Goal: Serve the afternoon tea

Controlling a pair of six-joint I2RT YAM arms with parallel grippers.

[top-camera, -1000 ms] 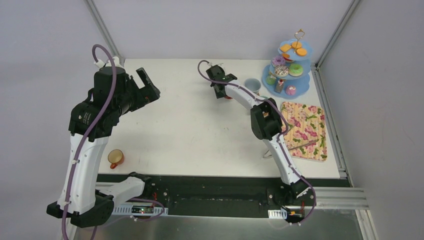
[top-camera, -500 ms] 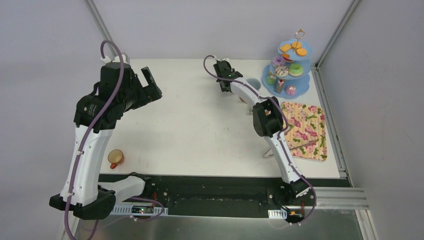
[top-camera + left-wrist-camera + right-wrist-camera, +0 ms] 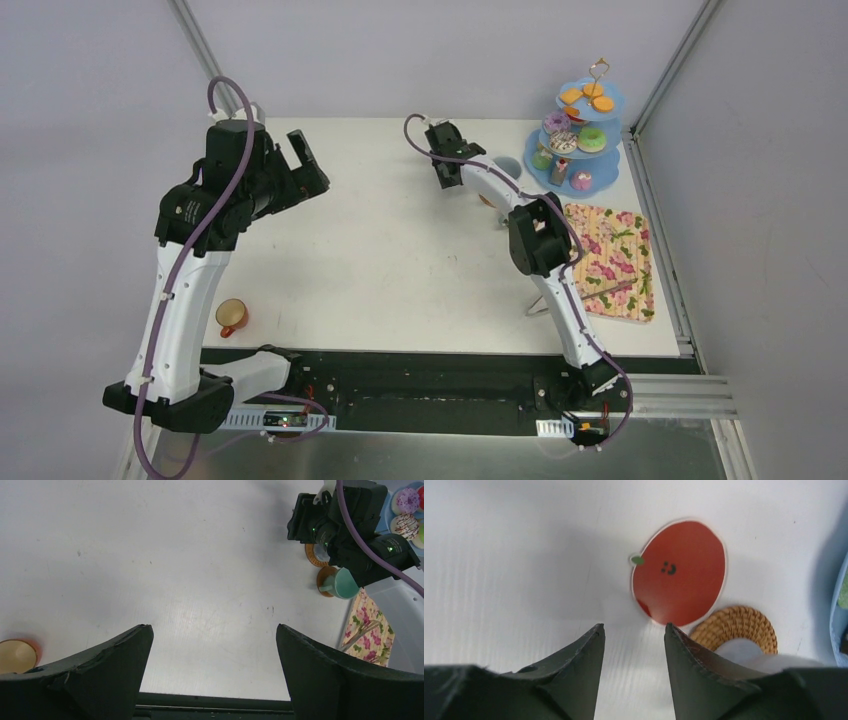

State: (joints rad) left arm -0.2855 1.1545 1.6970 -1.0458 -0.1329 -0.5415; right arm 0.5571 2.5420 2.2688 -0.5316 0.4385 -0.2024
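Observation:
My left gripper (image 3: 214, 630) is open and empty, high over the table's left half (image 3: 300, 172). The orange cup (image 3: 231, 317) stands near the front left edge and also shows in the left wrist view (image 3: 15, 655). My right gripper (image 3: 634, 627) is open and empty, low over the table just short of a red apple-shaped coaster (image 3: 679, 572). Beside it a wicker coaster (image 3: 736, 625) bears the grey-blue cup (image 3: 754, 655), blurred. The mint green cup (image 3: 344, 583) sits on another coaster under the right arm. The light-blue three-tier stand (image 3: 610, 100) holds donuts and biscuits at the back right.
A floral-patterned tray (image 3: 612, 255) lies at the right with the metal tongs (image 3: 590, 290) across its near end. The right arm (image 3: 535, 240) stretches over the table's right half. Metal frame posts and grey walls close the back and sides.
My left arm has swung a little right and toward the back. My right gripper has shifted slightly back, nearer the grey-blue cup. Both grippers stay open and empty.

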